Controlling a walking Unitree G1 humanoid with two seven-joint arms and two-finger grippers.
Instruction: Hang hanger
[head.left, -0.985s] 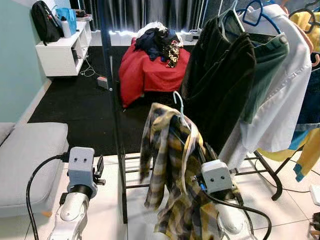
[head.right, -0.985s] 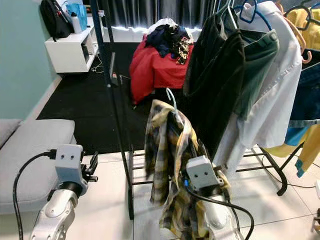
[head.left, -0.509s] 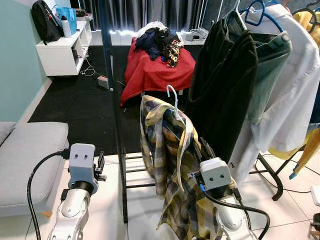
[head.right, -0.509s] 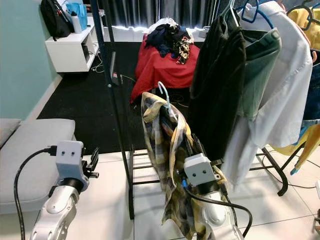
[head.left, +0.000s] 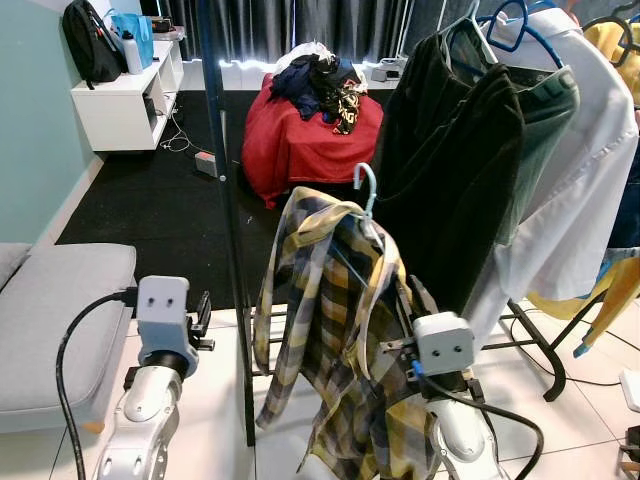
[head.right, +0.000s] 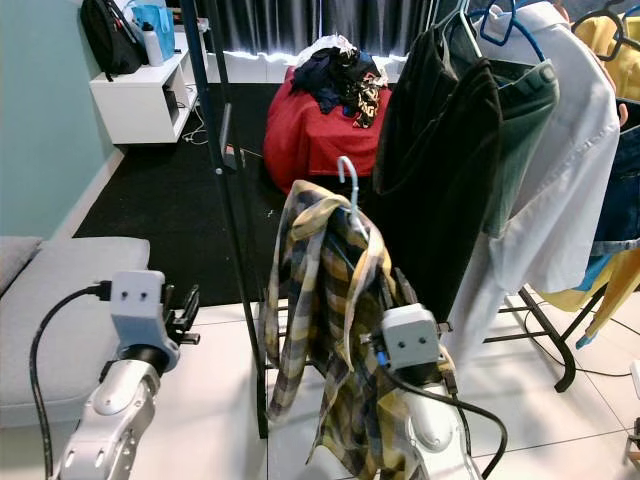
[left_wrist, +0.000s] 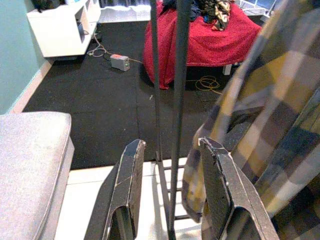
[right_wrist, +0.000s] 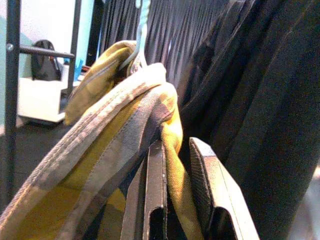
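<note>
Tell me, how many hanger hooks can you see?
3 clearly: a light blue hook atop the plaid shirt the right gripper holds, a pale hook above the black garment, and a blue hanger over the white shirt. More may be hidden.

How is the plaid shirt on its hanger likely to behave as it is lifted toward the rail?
The plaid shirt looks floppy: its fabric hangs in loose folds and would probably sway. The right tool pinches only a fold, so it may slip. The light blue hanger hook looks thin, probably light.
</note>
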